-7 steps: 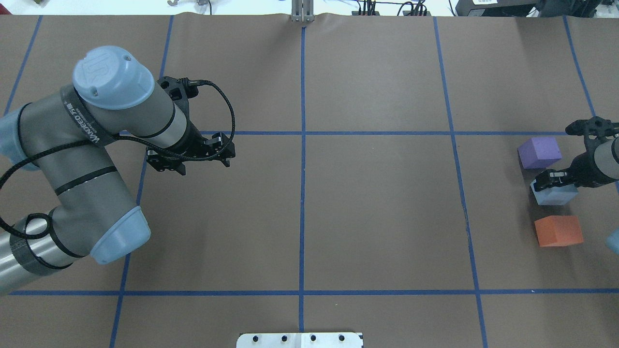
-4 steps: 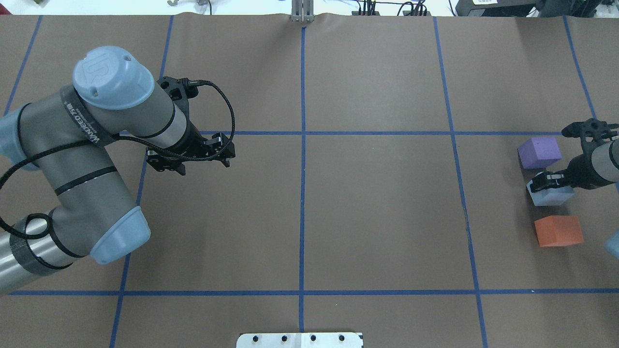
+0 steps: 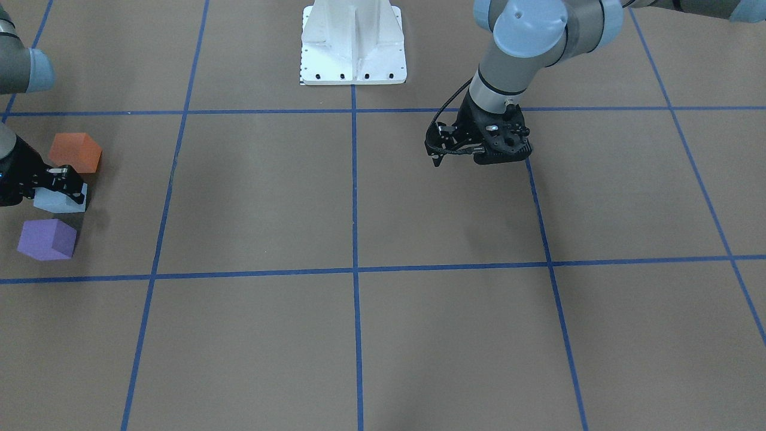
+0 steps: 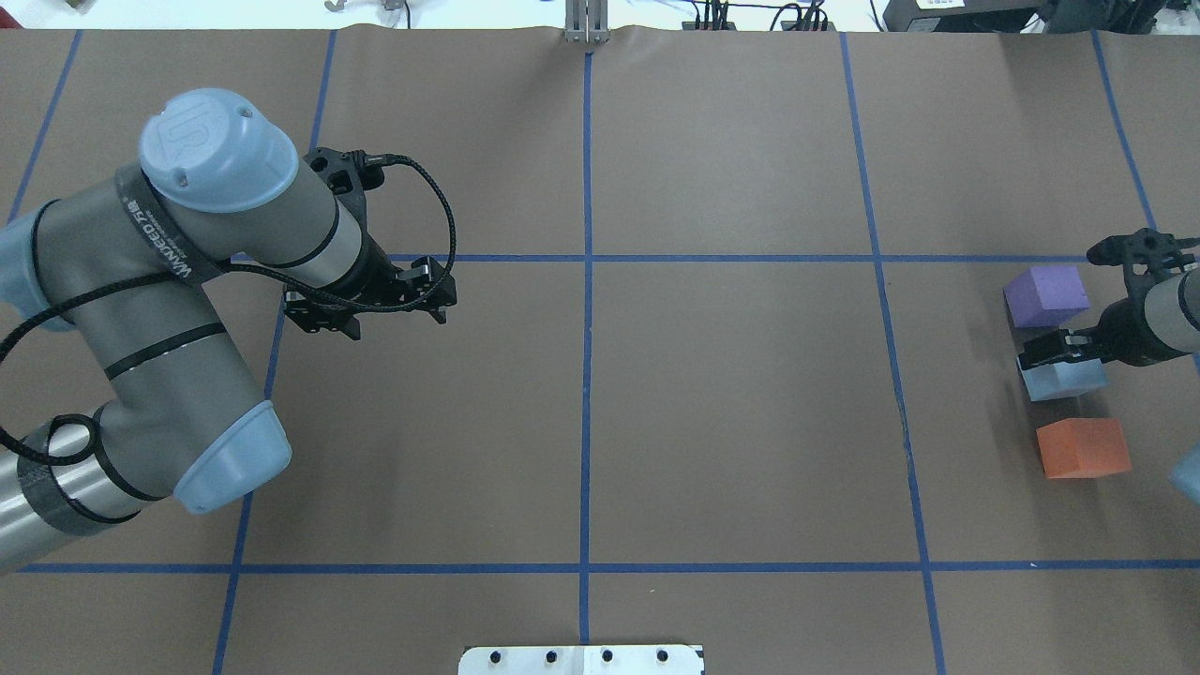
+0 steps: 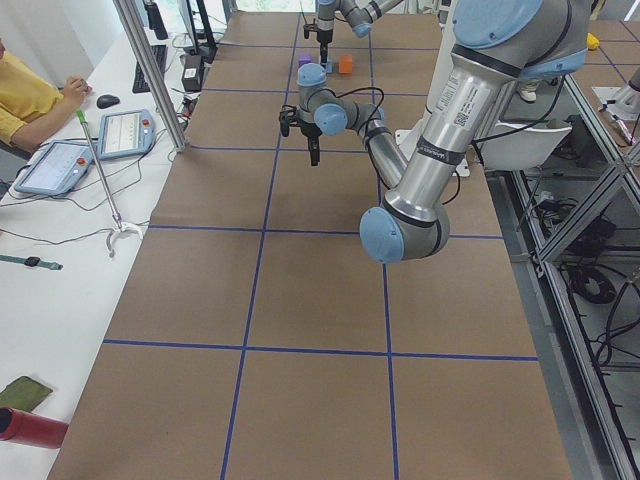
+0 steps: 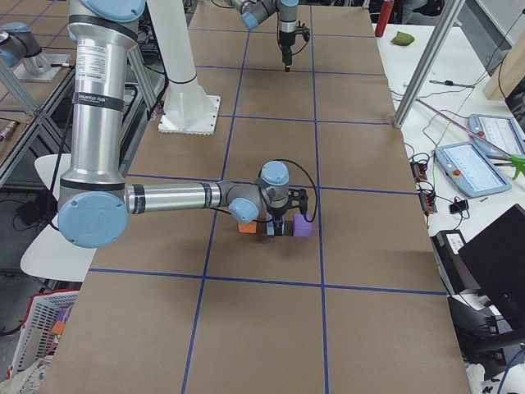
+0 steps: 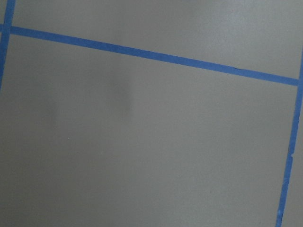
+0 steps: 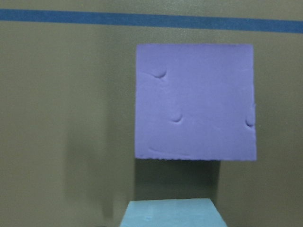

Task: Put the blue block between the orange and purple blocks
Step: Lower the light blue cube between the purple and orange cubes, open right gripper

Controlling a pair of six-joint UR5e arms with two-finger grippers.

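Note:
The light blue block (image 4: 1066, 380) sits between the purple block (image 4: 1045, 294) and the orange block (image 4: 1083, 448) at the table's right side. My right gripper (image 4: 1047, 350) is open just above the blue block, low over the table. In the front view the same row shows as orange (image 3: 75, 152), blue (image 3: 60, 201) and purple (image 3: 46, 239). The right wrist view shows the purple block (image 8: 195, 101) and the blue block's top edge (image 8: 173, 213). My left gripper (image 4: 439, 306) hangs open and empty over bare table, far from the blocks.
The brown table cover is marked with blue tape lines (image 4: 586, 281). The robot's white base plate (image 3: 353, 42) stands at the table's near edge. The blocks lie close to the right table edge.
My right gripper has shifted the blue block a little to the left, keeping it between the purple and orange blocks. The left arm has not moved.

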